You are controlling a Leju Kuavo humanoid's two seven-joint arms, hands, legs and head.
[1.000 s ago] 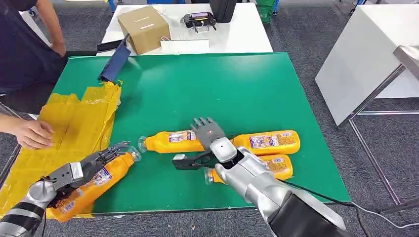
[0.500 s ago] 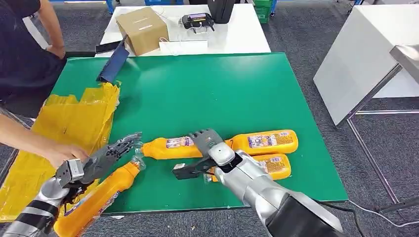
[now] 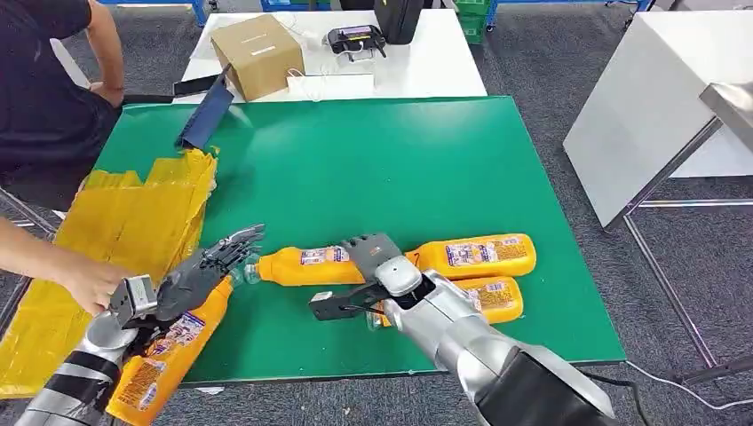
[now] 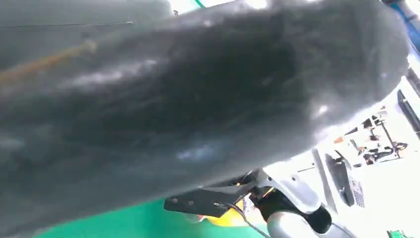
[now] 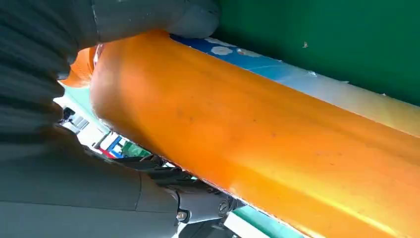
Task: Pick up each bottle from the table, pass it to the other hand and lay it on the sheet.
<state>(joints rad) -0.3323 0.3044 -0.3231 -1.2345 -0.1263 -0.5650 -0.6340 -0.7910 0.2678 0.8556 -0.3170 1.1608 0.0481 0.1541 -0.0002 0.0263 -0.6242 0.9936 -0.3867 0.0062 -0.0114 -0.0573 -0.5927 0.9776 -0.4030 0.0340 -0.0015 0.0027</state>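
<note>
Presently, the left hand [image 3: 191,282] lies over an orange plastic bottle with a printed label [image 3: 169,348], fingers extended along its upper side toward the clear cap; whether they clamp the bottle or merely rest on it cannot be told. This bottle is tilted at the table's seven o'clock corner, its neck toward one o'clock, just beside the crumpled yellow plastic sheet [image 3: 133,222], which covers the nine o'clock side of the green table [image 3: 373,160].

The right hand [image 3: 377,257] rests on a second orange bottle [image 3: 306,264] lying on its side near the table's six o'clock edge, fingers together and curled down around its body; the right wrist view shows grey fingers [image 5: 148,17] touching an orange bottle. A third orange bottle [image 3: 475,255] lies just at three o'clock of the hand, and a fourth [image 3: 493,297] lies beside it toward the front edge, partly behind the right forearm.

A person's hand [image 3: 89,282] reaches in at nine o'clock, close to the left wrist. A dark blue flat object [image 3: 204,117] stands at the eleven o'clock corner. Beyond, a white table [image 3: 426,62] carries a brown cardboard box [image 3: 257,53] and a black device [image 3: 355,38].
</note>
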